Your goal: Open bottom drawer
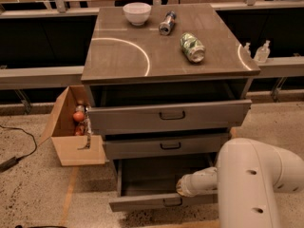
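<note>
Nearest me, the gripper (184, 187) hangs just above the front of the bottom drawer (142, 202), near its handle (173, 202); I cannot tell its grip. That drawer stands well open, below the middle drawer (137, 147) and top drawer (128, 118).

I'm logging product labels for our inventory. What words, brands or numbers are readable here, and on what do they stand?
None can be read.
Green can, lying on the cabinet top: print too blurred to read.
Dark bottle behind it: label unreadable.
Cardboard box: dark mark on its front, illegible.
Bottom drawer, pulled out, and the pincer just above its front: no lettering visible.
</note>
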You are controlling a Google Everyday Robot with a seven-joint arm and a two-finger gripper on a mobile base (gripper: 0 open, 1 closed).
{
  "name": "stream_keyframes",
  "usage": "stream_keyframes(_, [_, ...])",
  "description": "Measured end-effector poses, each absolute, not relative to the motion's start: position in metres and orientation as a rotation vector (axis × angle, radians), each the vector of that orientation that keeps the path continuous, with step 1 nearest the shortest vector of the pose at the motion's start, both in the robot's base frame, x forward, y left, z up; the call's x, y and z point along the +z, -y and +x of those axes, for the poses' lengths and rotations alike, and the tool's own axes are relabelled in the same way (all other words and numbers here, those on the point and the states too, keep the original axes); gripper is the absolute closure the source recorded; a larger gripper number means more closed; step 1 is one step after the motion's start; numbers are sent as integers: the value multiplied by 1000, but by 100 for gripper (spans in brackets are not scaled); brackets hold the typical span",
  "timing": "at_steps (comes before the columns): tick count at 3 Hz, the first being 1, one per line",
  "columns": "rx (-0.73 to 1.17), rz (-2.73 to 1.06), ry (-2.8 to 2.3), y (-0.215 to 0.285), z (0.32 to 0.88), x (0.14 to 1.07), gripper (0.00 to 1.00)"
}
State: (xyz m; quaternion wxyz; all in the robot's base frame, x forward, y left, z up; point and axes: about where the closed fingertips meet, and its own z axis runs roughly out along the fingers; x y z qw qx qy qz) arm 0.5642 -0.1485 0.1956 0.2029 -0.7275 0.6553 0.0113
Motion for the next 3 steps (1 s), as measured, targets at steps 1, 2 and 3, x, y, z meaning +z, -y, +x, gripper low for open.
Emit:
stream_keyframes(1, [173,-2054,-1834,134,544,187,100])
stream_keyframes(2, [291,-2097,-1837,131,530,183,100])
stream_keyframes(3, [387,-2137,-1842,127,519,180,100])
